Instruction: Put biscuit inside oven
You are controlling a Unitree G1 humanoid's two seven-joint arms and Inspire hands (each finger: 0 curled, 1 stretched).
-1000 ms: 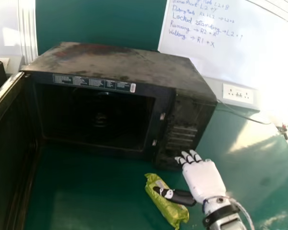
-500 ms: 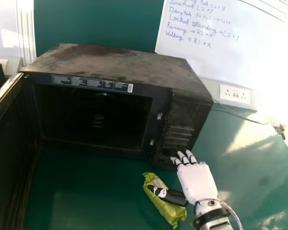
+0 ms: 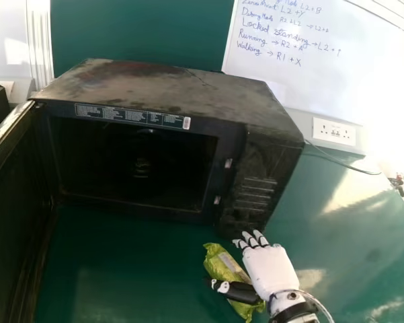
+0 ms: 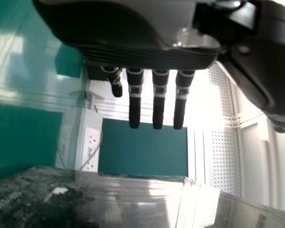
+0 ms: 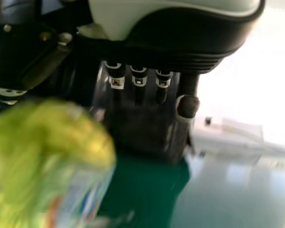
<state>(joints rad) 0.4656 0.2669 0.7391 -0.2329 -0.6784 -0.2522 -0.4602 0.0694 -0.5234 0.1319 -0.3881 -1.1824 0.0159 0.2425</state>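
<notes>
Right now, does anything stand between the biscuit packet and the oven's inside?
Nothing visible blocks it: the oven has its door open, swung to the left. The packet lies mostly before the control panel, though, so it would probably need lifting over the bottom lip and steering left.

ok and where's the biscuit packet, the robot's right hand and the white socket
Biscuit packet (image 3: 218,262): head view, upper part of its green wrapper
Right hand (image 3: 270,267): head view, back of the hand
White socket (image 3: 334,131): head view, middle of its faceplate

Robot hand (image 3: 271,269) near green packet (image 5: 47,152)
</notes>
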